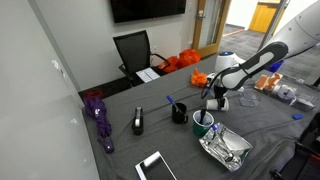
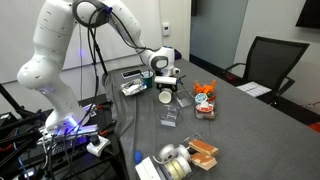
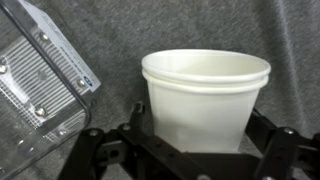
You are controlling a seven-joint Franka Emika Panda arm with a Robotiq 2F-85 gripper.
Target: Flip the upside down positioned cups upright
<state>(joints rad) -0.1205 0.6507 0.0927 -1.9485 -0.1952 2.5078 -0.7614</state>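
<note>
— Where is the white cup (image 3: 205,100) showing up?

— It is showing between the fingers (image 3: 136,120) of the tool (image 3: 195,112), its wide rim pointing toward the top of the wrist view, with grey bench (image 1: 120,140) cloth behind it.

— And what is the tool doing?

— It is open around the cup's narrower lower part, one finger on each side.

— What is lying nearby?

— A clear plastic container (image 3: 40,80) is lying just left of the cup. In an exterior view the arm (image 1: 262,60) is reaching over the right of the bench, the tool hanging just beyond the dark green mug (image 1: 203,122), right of the black mug (image 1: 179,112). Whether the cup is touching the bench, I cannot tell.
</note>
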